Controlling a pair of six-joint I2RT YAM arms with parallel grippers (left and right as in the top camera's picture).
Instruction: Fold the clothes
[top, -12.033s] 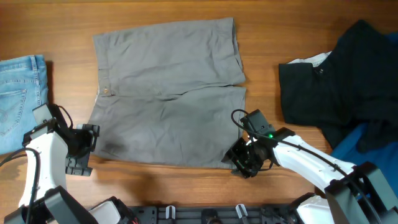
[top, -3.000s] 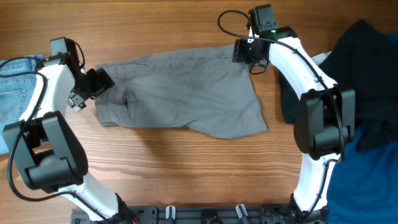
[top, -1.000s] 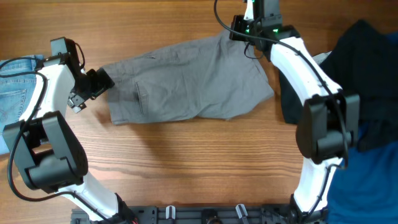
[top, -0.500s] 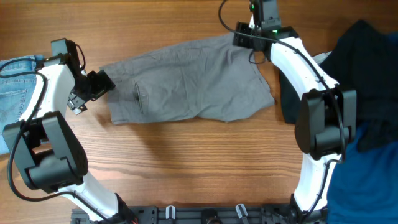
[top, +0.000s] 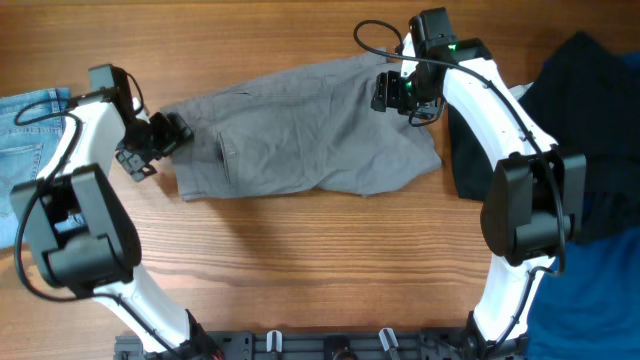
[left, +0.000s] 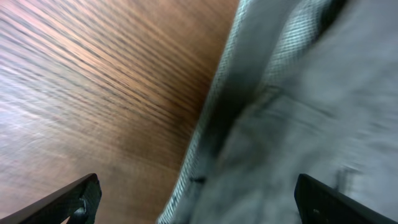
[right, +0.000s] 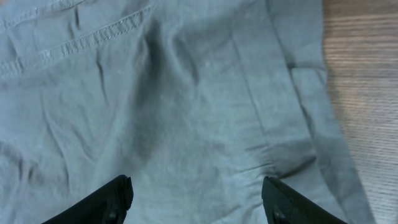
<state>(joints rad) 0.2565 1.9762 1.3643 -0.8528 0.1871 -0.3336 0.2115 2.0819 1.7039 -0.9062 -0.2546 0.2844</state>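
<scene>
The grey shorts (top: 310, 130) lie folded in half, flat on the wooden table. My right gripper (top: 398, 92) hangs over their upper right part, open. In the right wrist view its gripper (right: 202, 208) shows only creased grey fabric (right: 186, 112) below the spread fingers, with nothing held. My left gripper (top: 168, 135) is at the shorts' left edge, open wide. In the left wrist view the hem of the shorts (left: 211, 143) runs between the fingers of the gripper (left: 196, 205), with bare wood on the left side.
Light-blue denim (top: 30, 130) lies at the far left edge. A black garment (top: 590, 110) is heaped at the right beside the shorts, with a royal-blue one (top: 590, 300) below it. Bare table (top: 300, 270) runs along the front.
The right gripper moved toward the back over the fabric, opened and let go of the shorts' upper right corner. The left gripper moved toward the back along the shorts' left edge.
</scene>
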